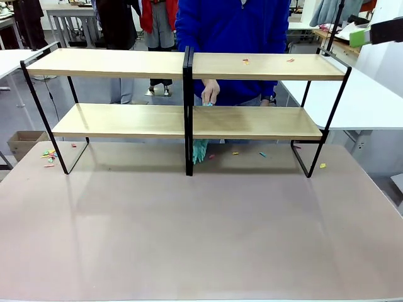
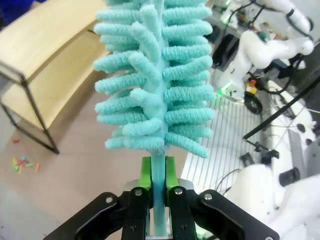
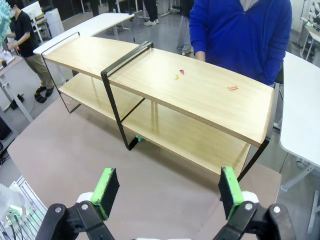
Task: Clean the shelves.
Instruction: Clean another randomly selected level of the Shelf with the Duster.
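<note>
While reading from the left, note the left gripper (image 2: 158, 172) clenched on the thin stem of a teal chenille duster (image 2: 155, 80), its soft head standing well apart from the boards. Find coloured scraps (image 1: 49, 154) on the tabletop (image 1: 201, 239) beside the left foot of the shelves (image 1: 113, 63). Expect the shelves, set across the table's far half, to handle as stiff but fairly light: smooth boards, thin frame, likely to slide under a hard push. Brush lightly; to steady, take hold at the black centre post (image 1: 187, 113), not a board edge. See a person's hand (image 1: 210, 91) behind that post holding what looks like a second teal duster (image 1: 200, 150). Spot small scraps (image 1: 245, 61) on the upper right board. Farther right, find the right gripper (image 3: 168, 189) spread wide, holding nothing.
</note>
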`<state>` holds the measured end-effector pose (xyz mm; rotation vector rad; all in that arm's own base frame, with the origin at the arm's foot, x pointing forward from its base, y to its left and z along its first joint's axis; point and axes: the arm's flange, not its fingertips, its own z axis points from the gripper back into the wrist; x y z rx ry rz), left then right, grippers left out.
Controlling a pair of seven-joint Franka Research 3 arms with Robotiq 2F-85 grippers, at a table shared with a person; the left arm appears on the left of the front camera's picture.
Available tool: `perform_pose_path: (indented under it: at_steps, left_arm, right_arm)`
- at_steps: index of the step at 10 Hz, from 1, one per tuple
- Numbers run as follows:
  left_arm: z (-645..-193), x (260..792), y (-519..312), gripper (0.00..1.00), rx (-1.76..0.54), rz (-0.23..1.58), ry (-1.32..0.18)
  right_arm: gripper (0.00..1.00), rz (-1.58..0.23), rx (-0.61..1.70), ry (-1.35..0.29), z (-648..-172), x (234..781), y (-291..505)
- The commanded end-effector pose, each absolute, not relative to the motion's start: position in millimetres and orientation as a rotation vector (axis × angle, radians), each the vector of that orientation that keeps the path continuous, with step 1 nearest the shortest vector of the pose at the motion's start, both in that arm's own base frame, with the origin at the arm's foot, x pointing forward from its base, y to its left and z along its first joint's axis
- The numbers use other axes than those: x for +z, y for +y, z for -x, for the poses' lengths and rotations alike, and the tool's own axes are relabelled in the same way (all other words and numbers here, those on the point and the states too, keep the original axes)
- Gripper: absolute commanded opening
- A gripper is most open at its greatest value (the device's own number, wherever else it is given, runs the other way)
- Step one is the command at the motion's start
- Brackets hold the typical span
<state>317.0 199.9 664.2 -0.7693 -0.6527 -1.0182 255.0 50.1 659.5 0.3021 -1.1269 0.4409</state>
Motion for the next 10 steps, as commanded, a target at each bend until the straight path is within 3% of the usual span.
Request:
perform_pose_path:
  at_steps: [1, 5, 7, 8, 9, 10]
  left_arm:
    - [-352, 706, 122, 0.12, -0.928, 0.800, -0.496]
    - [-434, 797, -17, 0.12, -0.881, 0.511, -0.179]
    - [-472, 795, -76, 0.12, -0.828, 0.577, -0.132]
    - [-463, 783, -69, 0.12, -0.981, 0.818, -0.153]
    - [-448, 781, -77, 0.12, -0.861, 0.539, -0.184]
    - [-448, 781, -77, 0.12, -0.861, 0.539, -0.184]
  right_arm:
    - [1.00, -0.303, 0.439, -1.127, -256, 659, 50]
    - [1.00, -0.303, 0.439, -1.127, -256, 659, 50]
    - [1.00, -0.303, 0.439, -1.127, -256, 659, 50]
    - [1.00, -0.303, 0.439, -1.127, -256, 659, 50]
    - [1.00, -0.303, 0.439, -1.127, -256, 659, 50]
    - [1.00, -0.303, 0.439, -1.127, -256, 659, 50]
